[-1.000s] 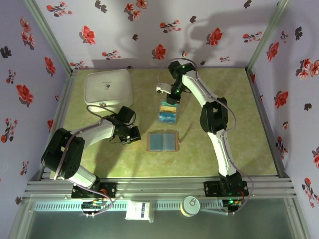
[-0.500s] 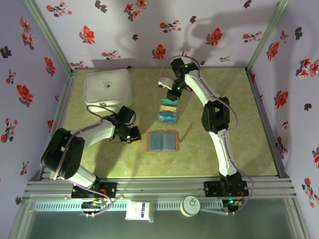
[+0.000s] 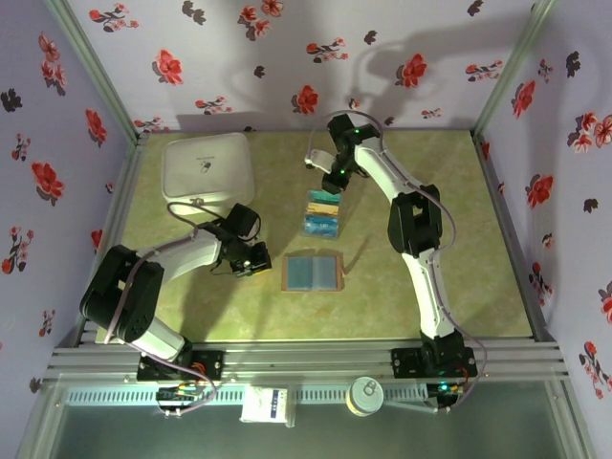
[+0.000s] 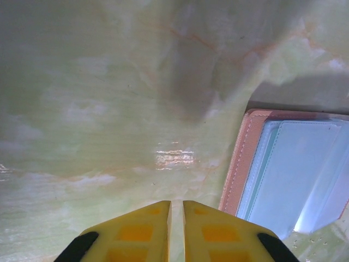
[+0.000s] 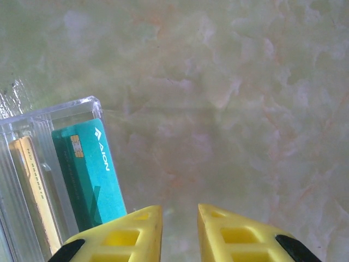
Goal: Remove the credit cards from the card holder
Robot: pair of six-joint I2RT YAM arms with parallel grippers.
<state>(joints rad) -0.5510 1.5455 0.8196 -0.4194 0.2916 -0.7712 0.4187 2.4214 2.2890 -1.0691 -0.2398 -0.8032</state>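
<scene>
The card holder [image 3: 313, 272] lies open on the table, a brown wallet with blue-grey pockets [image 4: 297, 174] facing up. The credit cards stand in a clear plastic box [image 3: 322, 213]: a teal card [image 5: 87, 174] and a yellowish one [image 5: 35, 185] show through its wall. My right gripper [image 3: 335, 178] hovers just behind that box, its jaws [image 5: 180, 210] slightly open with nothing between them. Left of the card holder, my left gripper [image 3: 256, 260] sits low over the table, its yellow fingers [image 4: 176, 204] shut on nothing.
A white square box [image 3: 208, 168] stands at the back left. Metal frame rails and flowered walls close in the table on all sides. Bare green tabletop [image 3: 430, 268] lies to the right of the card holder.
My right gripper's jaws have parted and it has drawn back a little from the clear box toward the rear. The left arm has stayed still.
</scene>
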